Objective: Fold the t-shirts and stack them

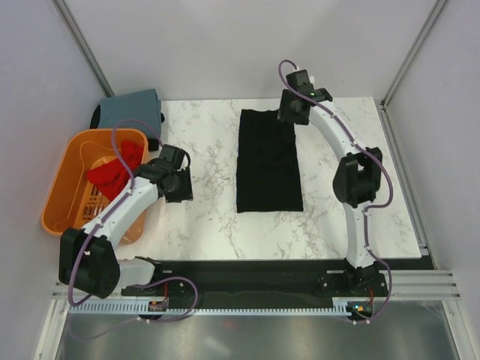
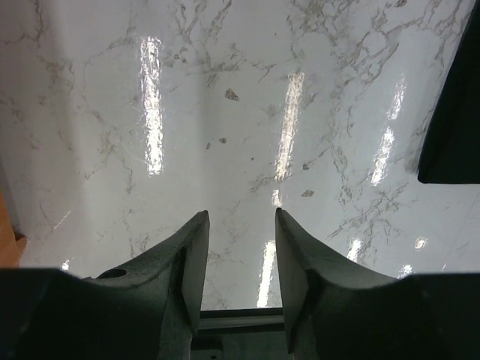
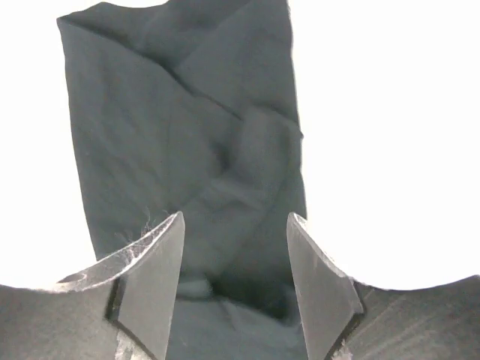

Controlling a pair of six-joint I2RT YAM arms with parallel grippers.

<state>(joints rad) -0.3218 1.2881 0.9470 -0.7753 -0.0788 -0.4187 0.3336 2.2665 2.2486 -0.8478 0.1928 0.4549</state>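
The right gripper (image 3: 235,217) hangs over the far end of the black t-shirt (image 1: 270,169), jaws half apart and gripping nothing; whether the tips touch the cloth is unclear. The left gripper (image 2: 240,214) stands open over the bare marble table (image 1: 210,217). The black shirt lies mid-table as a folded strip, its long axis running near to far. The red t-shirt (image 1: 112,172) sits in the orange basket (image 1: 64,187), and the blue-grey t-shirt (image 1: 131,109) lies behind it.

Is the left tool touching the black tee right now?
Apart. The top view shows bare marble between the left tool and the black tee; the left wrist view agrees.
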